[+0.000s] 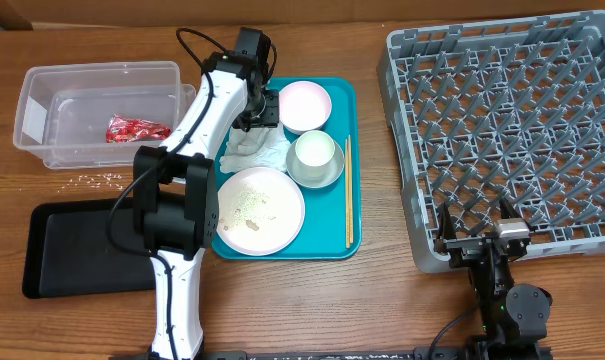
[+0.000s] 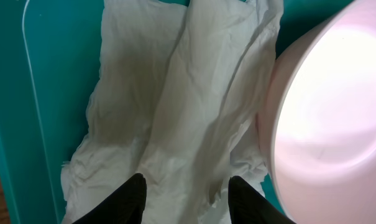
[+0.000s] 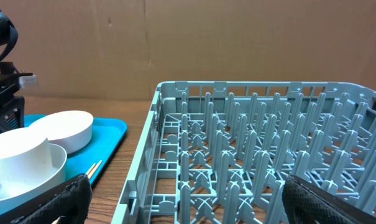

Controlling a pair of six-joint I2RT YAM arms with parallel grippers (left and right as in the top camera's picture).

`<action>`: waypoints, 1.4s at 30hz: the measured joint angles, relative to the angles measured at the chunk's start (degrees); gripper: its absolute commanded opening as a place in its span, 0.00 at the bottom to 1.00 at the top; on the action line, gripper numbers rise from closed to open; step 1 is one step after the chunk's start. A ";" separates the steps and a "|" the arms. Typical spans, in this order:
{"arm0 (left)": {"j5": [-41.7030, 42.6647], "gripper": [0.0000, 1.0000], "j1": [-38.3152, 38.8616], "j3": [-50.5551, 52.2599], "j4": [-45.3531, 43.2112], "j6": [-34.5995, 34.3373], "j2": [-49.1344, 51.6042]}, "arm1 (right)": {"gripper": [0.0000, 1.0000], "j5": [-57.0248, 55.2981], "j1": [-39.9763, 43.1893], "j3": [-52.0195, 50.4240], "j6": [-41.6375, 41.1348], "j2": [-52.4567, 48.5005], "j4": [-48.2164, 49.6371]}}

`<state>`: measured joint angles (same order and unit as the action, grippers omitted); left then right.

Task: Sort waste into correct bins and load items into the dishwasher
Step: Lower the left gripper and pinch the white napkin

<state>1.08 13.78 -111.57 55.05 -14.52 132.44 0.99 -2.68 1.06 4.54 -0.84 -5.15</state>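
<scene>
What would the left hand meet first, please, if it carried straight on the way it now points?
Most likely the crumpled white napkin on the teal tray; the left hand points down onto it, beside the pink bowl.

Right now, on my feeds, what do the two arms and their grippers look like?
The left arm has white shells over black joints, with thin black cables looping off it near the wrist. The left gripper ends in dark, tapered fingers. The right arm shows mostly black, with a small silver block; the right gripper has chunky black fingers.
</scene>
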 measured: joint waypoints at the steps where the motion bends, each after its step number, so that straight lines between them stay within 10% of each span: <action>1: 0.00 0.46 0.00 0.00 0.00 0.00 0.00 | 1.00 0.02 0.00 0.00 0.00 0.00 -0.02; 27: 0.02 0.42 0.13 1.44 -0.07 1.25 0.02 | 1.00 0.02 0.00 0.00 -0.02 0.00 -0.02; 36: -0.02 0.05 0.48 1.75 -0.90 1.53 0.20 | 1.00 0.00 0.00 0.00 -0.04 0.00 -0.02; 42: -0.02 0.04 0.48 1.68 -0.26 1.62 0.22 | 1.00 0.00 0.00 0.00 -0.02 0.00 -0.02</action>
<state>1.06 14.26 -109.89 54.78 -12.91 132.66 0.99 -2.68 1.06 4.51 -0.84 -5.17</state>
